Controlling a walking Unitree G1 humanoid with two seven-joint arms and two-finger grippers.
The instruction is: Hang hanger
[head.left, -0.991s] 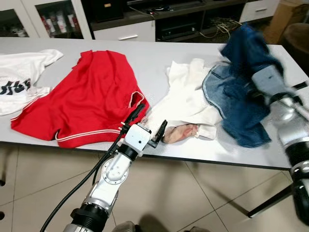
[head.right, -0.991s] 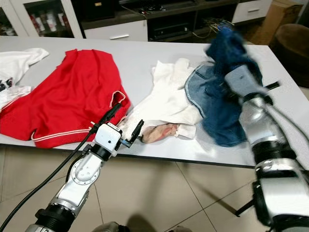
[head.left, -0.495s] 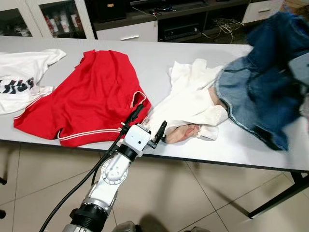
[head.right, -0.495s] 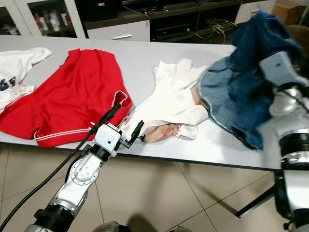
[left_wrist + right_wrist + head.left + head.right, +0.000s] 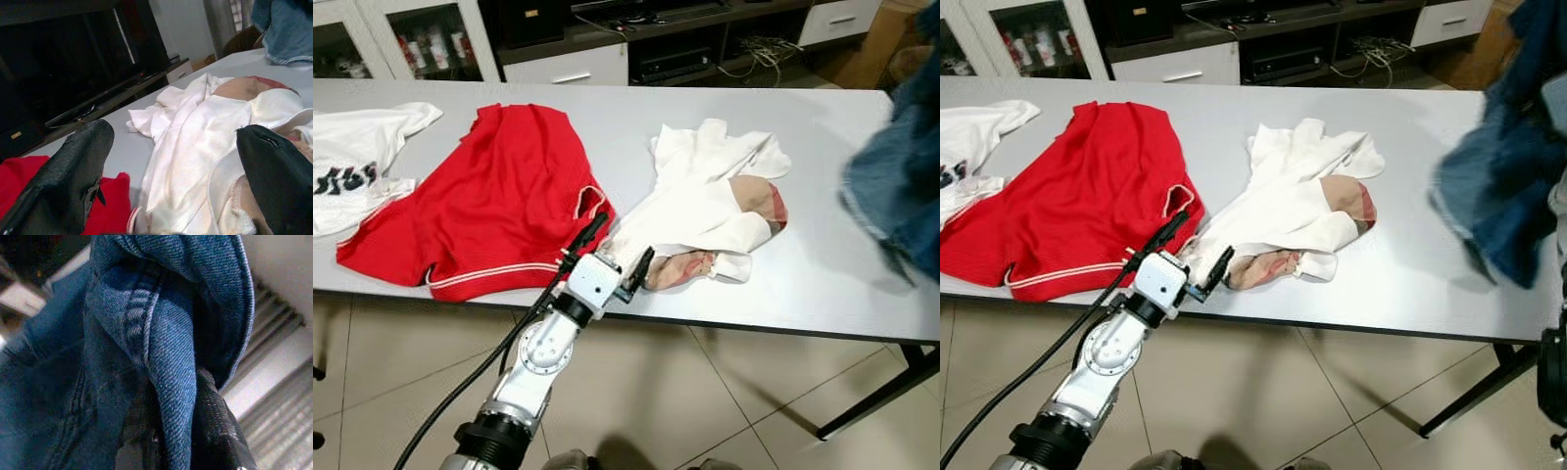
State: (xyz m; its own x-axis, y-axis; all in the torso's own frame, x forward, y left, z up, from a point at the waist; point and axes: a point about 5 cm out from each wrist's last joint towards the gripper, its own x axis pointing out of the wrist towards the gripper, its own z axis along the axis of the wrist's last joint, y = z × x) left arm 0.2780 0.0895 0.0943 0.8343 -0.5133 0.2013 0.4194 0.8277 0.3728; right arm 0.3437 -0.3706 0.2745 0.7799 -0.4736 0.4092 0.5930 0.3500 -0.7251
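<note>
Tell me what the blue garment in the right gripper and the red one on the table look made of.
Blue garment: denim, by its twill weave and stitched seams; right gripper's fingers pinch it. Red garment: soft matte knit, probably jersey, white-trimmed.

A long, pale grey, smooth-topped bench [image 5: 822,284] runs across the upper half of the left eye view, its near edge crossing the middle of the frame. At the far left lies a white printed shirt [image 5: 357,162], partly cut off by the frame edge. Just right of it, a red garment with white trim [image 5: 484,201] is spread flat and reaches close to the near edge. In the centre sits a crumpled white cloth with a pinkish-tan lining [image 5: 705,206], touching the red garment's lower corner. Beige tiled floor [image 5: 724,392] shows below the bench.
</note>
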